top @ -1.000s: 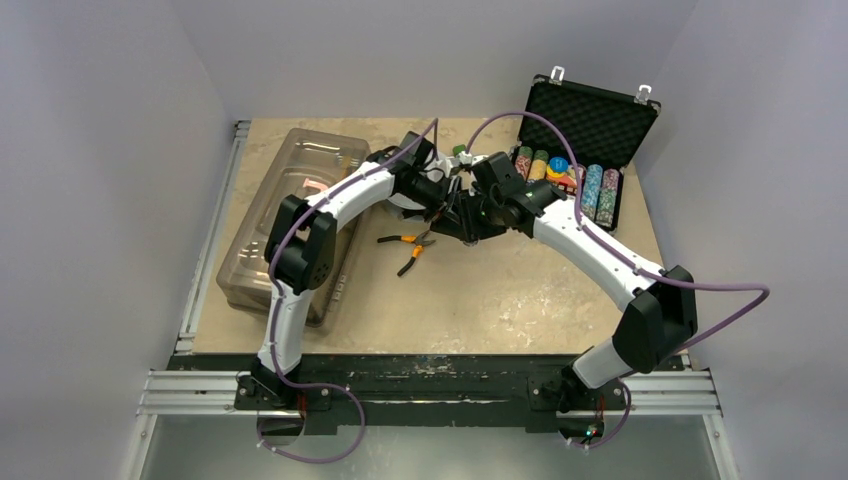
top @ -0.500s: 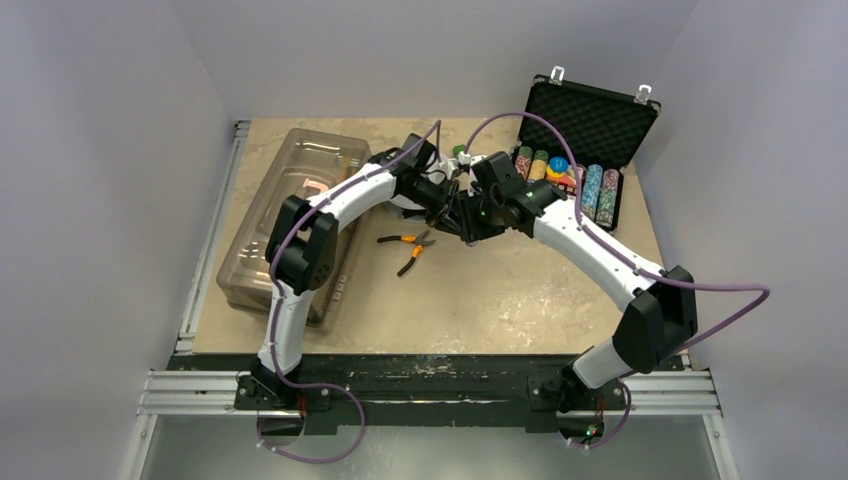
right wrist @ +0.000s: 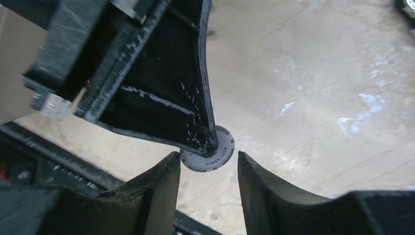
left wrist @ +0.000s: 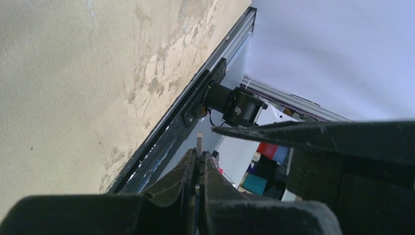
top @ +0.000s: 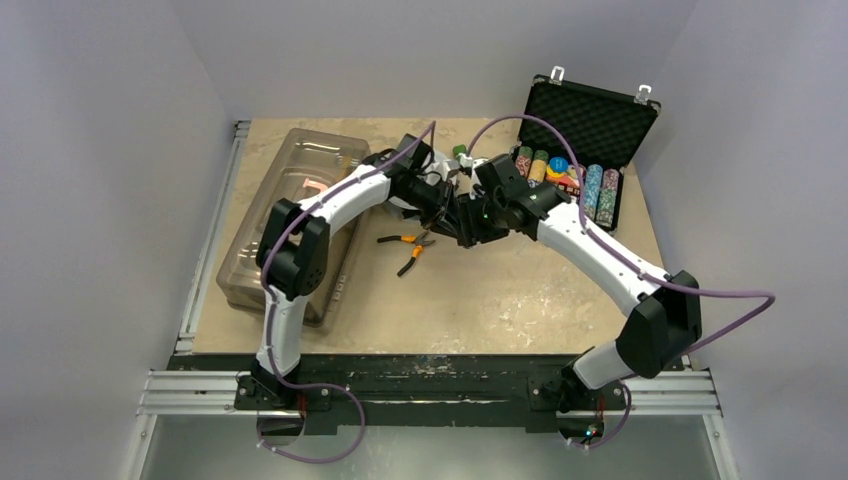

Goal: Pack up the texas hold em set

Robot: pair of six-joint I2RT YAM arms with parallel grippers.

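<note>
Above the surface (top: 500, 290), a poker chip (right wrist: 211, 157) is being pinched in the left claw (left wrist: 199, 155), the right claw (right wrist: 209, 178) gaping around it, and carriage to the briefcase (top: 590, 120) seems next.

chip (right wrist: 219, 152): top hidden behind left hand (right wrist: 209, 140) | lettering seemingly incomplete

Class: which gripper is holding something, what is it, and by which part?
The left gripper pinches a grey poker chip across its flat faces, near one rim.
</note>
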